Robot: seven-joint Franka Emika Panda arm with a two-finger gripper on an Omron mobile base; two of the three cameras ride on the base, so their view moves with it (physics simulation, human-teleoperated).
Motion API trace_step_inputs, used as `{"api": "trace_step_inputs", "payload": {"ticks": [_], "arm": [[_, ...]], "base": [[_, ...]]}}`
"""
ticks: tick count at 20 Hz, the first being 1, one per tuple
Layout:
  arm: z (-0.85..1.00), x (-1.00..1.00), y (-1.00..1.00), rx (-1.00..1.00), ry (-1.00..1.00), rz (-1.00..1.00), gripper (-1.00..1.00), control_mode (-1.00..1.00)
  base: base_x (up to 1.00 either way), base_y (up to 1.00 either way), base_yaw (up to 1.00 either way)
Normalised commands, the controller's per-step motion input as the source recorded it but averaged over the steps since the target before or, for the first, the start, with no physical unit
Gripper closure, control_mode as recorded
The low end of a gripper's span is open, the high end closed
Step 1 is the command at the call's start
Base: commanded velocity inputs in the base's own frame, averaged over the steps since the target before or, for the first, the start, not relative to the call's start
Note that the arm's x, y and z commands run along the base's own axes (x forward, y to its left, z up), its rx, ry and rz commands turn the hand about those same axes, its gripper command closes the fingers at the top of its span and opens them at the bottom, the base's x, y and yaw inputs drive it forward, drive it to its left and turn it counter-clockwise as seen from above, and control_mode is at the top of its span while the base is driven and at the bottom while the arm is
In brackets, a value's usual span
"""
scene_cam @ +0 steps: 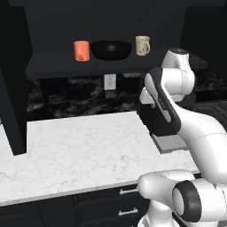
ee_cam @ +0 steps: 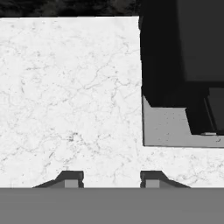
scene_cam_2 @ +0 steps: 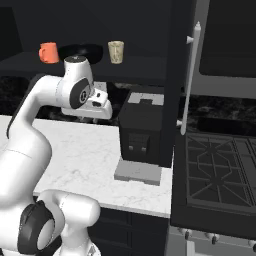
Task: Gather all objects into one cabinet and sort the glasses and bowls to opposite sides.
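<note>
On the dark shelf of the black cabinet an orange cup stands at the left, a wide black bowl in the middle and a cream mug at the right. The cabinet's tall door with its silver bar handle stands open. My gripper hangs below the shelf and points down at the white marble counter. Its fingertips are apart with nothing between them, so it is open.
A black coffee machine on a grey base stands on the counter just right of my hand. A stove lies further right. Another open cabinet door bounds the counter's left end.
</note>
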Motion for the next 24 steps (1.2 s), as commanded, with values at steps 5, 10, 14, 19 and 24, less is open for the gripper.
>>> {"api": "trace_step_inputs", "payload": {"ticks": [5,10,14,19,24], "arm": [[0.14,-0.32,0.14,0.00,-0.07,0.08,-1.00,-1.00],[0.59,-0.68,0.08,0.00,-0.31,0.16,-1.00,-1.00],[0.74,-0.88,-0.03,0.00,-0.38,0.11,-1.00,-1.00],[0.68,-0.83,-0.05,0.00,-0.35,0.06,-1.00,-1.00],[0.36,-0.56,0.00,0.00,-0.03,-0.11,-1.00,-1.00]], "base": [[0.00,0.00,0.00],[0.00,0.00,0.00],[0.00,0.00,0.00],[0.00,0.00,0.00],[0.00,0.00,0.00]]}}
